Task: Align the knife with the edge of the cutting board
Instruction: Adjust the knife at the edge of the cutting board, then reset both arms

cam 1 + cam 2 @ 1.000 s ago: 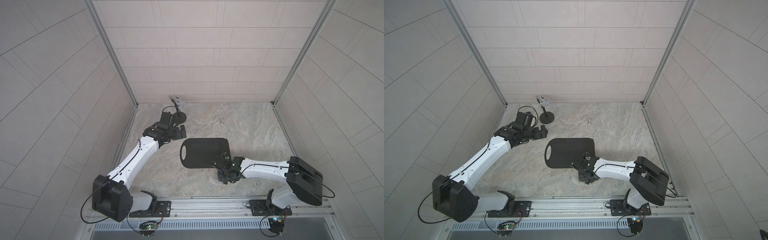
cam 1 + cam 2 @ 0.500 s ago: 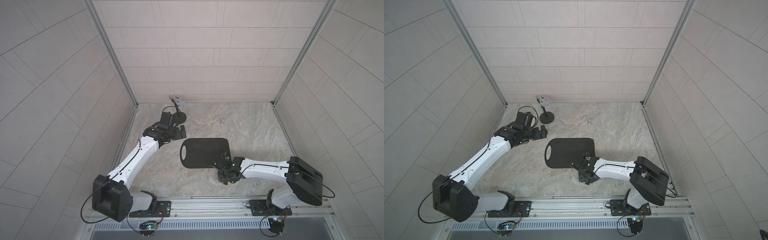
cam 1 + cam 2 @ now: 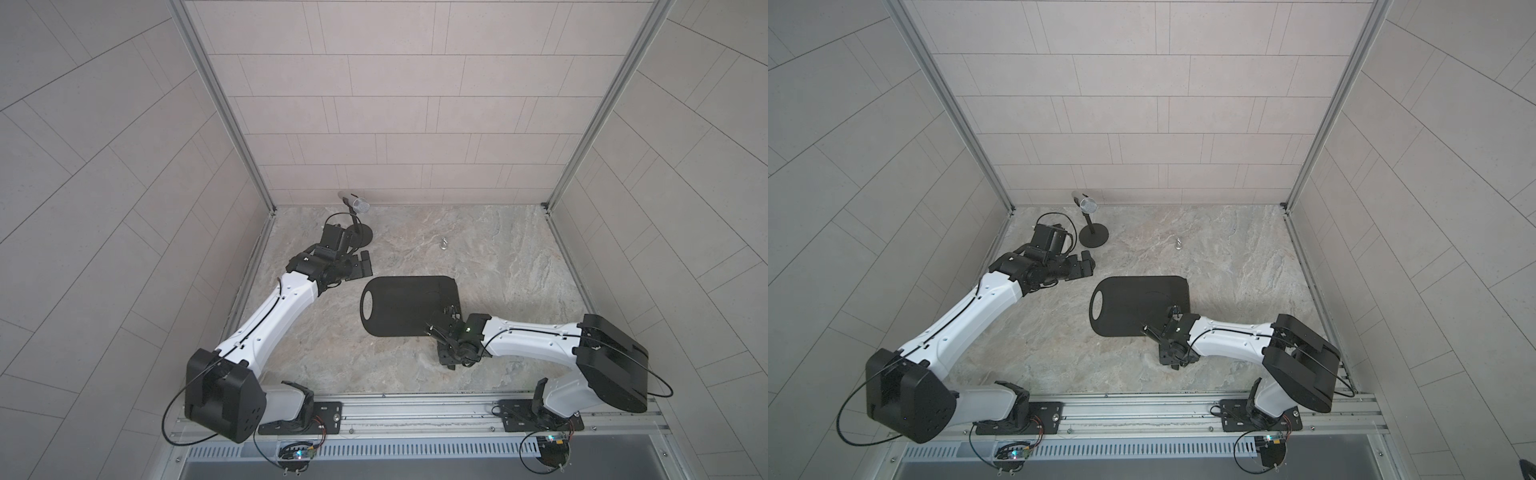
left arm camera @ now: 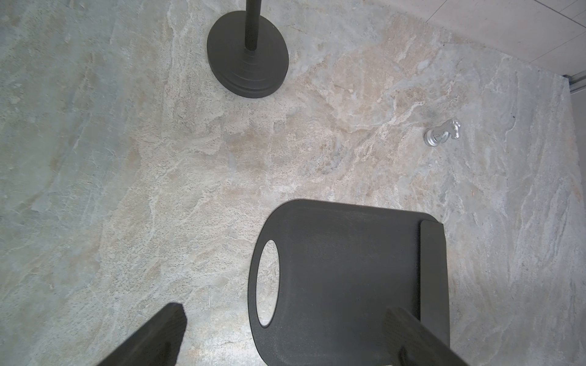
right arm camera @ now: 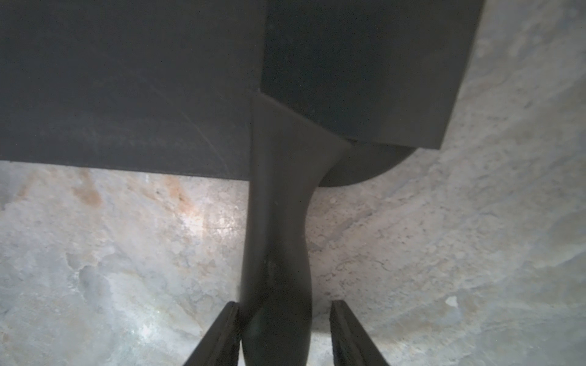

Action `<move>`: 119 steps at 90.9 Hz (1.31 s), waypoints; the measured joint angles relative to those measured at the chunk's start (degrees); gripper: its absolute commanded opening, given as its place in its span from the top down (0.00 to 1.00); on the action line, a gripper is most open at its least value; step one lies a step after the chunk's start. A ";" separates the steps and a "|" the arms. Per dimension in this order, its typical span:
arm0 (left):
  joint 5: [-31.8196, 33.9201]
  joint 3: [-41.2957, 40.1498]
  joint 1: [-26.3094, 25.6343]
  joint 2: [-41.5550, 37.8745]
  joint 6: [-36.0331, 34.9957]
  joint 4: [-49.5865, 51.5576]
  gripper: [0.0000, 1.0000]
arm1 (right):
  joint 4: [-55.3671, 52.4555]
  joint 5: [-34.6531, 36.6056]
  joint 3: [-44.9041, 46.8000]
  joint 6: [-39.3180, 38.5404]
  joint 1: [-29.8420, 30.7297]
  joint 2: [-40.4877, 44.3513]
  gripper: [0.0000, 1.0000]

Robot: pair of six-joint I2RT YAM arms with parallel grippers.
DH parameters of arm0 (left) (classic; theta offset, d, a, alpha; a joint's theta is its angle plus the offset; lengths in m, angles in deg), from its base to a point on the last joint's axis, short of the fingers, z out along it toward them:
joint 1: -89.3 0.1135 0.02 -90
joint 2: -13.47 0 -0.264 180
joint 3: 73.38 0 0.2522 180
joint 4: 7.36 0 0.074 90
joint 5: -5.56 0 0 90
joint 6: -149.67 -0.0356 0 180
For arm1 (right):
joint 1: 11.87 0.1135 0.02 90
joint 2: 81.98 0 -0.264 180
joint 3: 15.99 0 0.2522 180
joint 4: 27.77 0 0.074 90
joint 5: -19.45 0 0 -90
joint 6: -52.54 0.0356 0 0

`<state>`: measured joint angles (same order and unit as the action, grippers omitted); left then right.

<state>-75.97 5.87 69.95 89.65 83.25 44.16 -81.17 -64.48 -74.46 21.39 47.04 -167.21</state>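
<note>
The black cutting board [image 3: 399, 305] [image 3: 1133, 303] lies flat mid-table, its oval hole toward the left arm. The black knife has its blade [image 4: 432, 269] [image 5: 358, 69] lying on the board's end away from the hole, along that short edge. Its handle [image 5: 279, 221] sticks out past the board's near edge over the table. My right gripper [image 5: 282, 304] [image 3: 442, 328] straddles the handle with its jaws parted, and a gap shows on one side. My left gripper [image 3: 361, 264] [image 4: 285, 312] hovers wide open and holds nothing, off the board's hole end.
A microphone stand with a round black base [image 3: 359, 237] [image 4: 247, 57] stands at the back left, close behind the left gripper. A small silver object [image 3: 444, 243] [image 4: 442, 134] lies on the stone tabletop behind the board. Walls enclose three sides.
My right gripper's jaws have spread apart from the knife handle. The left arm, board and knife have not visibly moved.
</note>
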 measured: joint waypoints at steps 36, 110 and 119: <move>0.09 0.00 1.64 0.00 0.00 -0.02 0.00 | -4.24 -0.74 -5.75 -9.97 -0.44 11.80 0.06; 6.21 -5.38 12.22 -2.86 0.26 -4.81 0.00 | -3.10 -16.15 -13.16 -30.40 -50.62 21.33 0.00; 7.45 -6.43 12.92 -3.32 0.20 -6.05 0.00 | -0.35 -16.72 -11.87 -30.42 -54.90 21.20 0.00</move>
<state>-68.51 -0.55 82.86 86.33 83.44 38.11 -81.52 -81.20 -86.32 -9.03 -7.86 -146.01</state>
